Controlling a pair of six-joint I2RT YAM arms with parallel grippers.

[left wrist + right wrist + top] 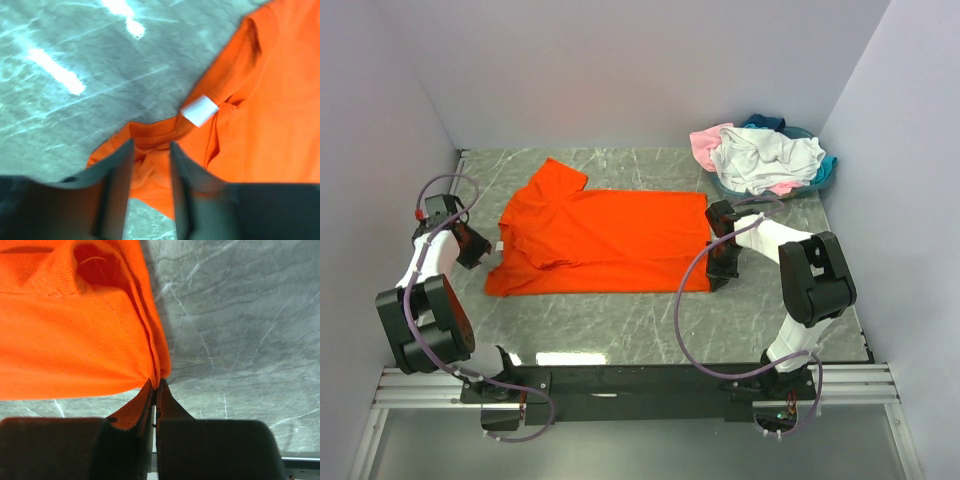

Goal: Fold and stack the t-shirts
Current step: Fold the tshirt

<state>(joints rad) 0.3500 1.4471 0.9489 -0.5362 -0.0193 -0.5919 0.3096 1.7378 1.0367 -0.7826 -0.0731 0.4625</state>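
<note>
T-shirts are barely begun: one orange t-shirt (610, 240) lies spread across the middle of the bench (770, 310), with a flap turned in near its collar, not yet folded up. Right fingers (134, 412) are clenched on its hem corner. Left fingers (117, 180) stand parted over the collar edge beside the white label (200, 110), seemingly released (the view is too close to be sure). Left to do: fold this one, then the heap (765, 158) at the far right corner, white, pink, teal and dark blue, probably four or more shirts. No stack exists yet.
</note>
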